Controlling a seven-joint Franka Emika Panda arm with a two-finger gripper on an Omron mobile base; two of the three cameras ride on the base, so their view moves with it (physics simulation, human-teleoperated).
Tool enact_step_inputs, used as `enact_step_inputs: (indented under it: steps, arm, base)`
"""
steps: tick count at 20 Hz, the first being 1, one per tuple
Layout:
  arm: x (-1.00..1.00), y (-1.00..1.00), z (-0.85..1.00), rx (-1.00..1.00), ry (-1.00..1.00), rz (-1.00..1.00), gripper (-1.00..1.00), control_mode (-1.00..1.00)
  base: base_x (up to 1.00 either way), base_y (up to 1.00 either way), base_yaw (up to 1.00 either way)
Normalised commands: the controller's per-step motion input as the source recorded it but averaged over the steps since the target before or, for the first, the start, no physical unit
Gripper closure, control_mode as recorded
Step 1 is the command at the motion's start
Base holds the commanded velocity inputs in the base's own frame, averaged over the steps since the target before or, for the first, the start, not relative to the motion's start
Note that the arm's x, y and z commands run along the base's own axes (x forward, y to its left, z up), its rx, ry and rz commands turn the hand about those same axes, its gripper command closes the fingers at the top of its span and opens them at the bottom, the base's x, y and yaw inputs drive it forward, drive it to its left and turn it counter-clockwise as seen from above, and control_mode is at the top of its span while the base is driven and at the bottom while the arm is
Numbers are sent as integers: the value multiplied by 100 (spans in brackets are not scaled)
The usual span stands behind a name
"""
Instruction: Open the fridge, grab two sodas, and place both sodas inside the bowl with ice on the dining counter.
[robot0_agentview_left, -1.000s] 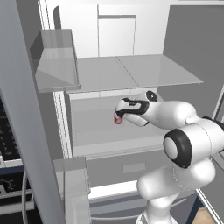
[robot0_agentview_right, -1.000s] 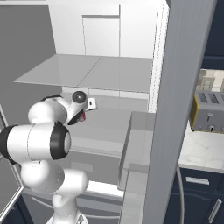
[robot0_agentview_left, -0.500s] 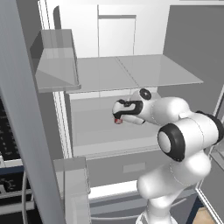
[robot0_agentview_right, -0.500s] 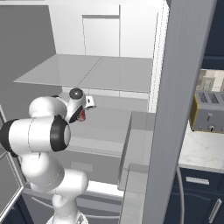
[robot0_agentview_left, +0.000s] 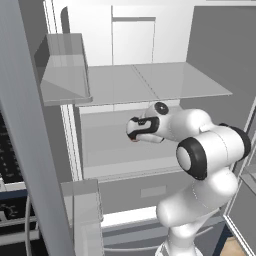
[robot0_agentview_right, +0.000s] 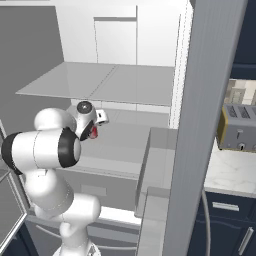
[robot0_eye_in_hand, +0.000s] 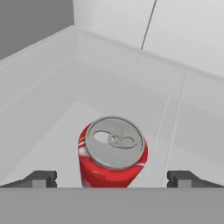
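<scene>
A simulated kitchen with dark navy cabinets surrounds the tall grey brushed-metal fridge (robot0_agentview_left: 20, 150), which stands open with its white interior and pale grey shelves (robot0_agentview_left: 165, 80) exposed; a grey door edge crosses the near side of each base view and cuts off part of the room behind it. To the right in the right base view, a silver toaster (robot0_agentview_right: 239, 127) sits on a white marble counter (robot0_agentview_right: 225, 175) over navy drawers, cut off by the right edge of the picture. The white arm reaches in under the upper shelf, and its end effector (robot0_agentview_left: 134, 131) hangs over the lower shelf (robot0_agentview_right: 120, 140). From the base cameras the small red cylindrical soda can with a silver top (robot0_agentview_right: 93, 131) is mostly covered by the hand, so only a sliver of red shows beside the wrist in the right base view. The hand view gives the clearer look: the can (robot0_eye_in_hand: 113, 151) stands upright on the white shelf floor near the middle of the compartment, seen from above, its lower body cut off at the bottom. The end effector (robot0_eye_in_hand: 112, 178) has its two dark fingertips (robot0_eye_in_hand: 41, 178) spread wide on either side of the can, apart from it and not gripping it. Only one can can be made out
</scene>
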Motion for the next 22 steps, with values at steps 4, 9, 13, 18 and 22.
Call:
enact_step_inputs:
  steps: [4, 9, 13, 18, 22]
  arm:
    - [3, 9, 0, -1, 0, 0, -100, -100]
    - [17, 0, 0, 0, 3, 0, -100, -100]
    - [14, 0, -3, -1, 4, 0, -100, -100]
    - [10, 3, -7, -3, 4, 0, -100, -100]
    - [10, 11, -8, -4, 3, 0, 100, -100]
  base:
    - [0, 0, 0]
    - [0, 0, 0]
    - [0, 0, 0]
    - [0, 0, 0]
    - [0, 0, 0]
